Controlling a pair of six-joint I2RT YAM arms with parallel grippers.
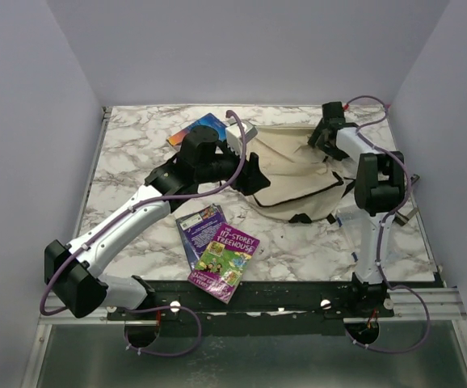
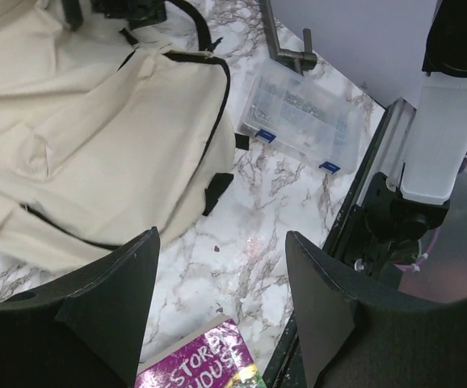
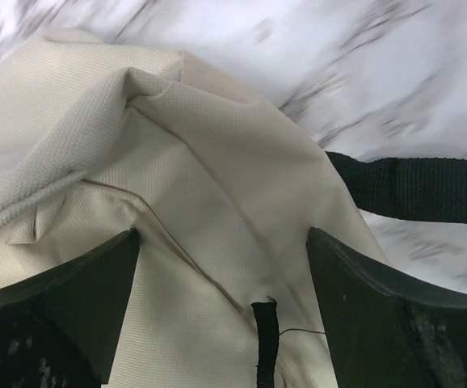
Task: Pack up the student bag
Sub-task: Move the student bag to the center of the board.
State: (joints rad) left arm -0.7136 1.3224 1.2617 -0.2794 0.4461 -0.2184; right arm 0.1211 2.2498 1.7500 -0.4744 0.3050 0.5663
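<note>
Spread and empty: right end effector (image 3: 221, 311) down at the cream-beige fabric backpack (image 1: 298, 174), left end effector (image 2: 221, 311) hovering beside it.

Bare tabletop (image 1: 290, 246) separates student bag (image 1: 298, 174) and books (image 1: 221, 255); plastic box (image 2: 302, 121) seemingly crowds the edge.

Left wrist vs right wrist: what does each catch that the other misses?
Left wrist only: the clear compartment box beside the backpack, and a corner of the purple Treehouse book at the bottom edge.
Right wrist only: a close look at the backpack's folded fabric and a black cord end.
Both: the cream backpack, a black strap, the marble table, and the view's own gripper, left gripper and right gripper, each open with nothing held.
</note>
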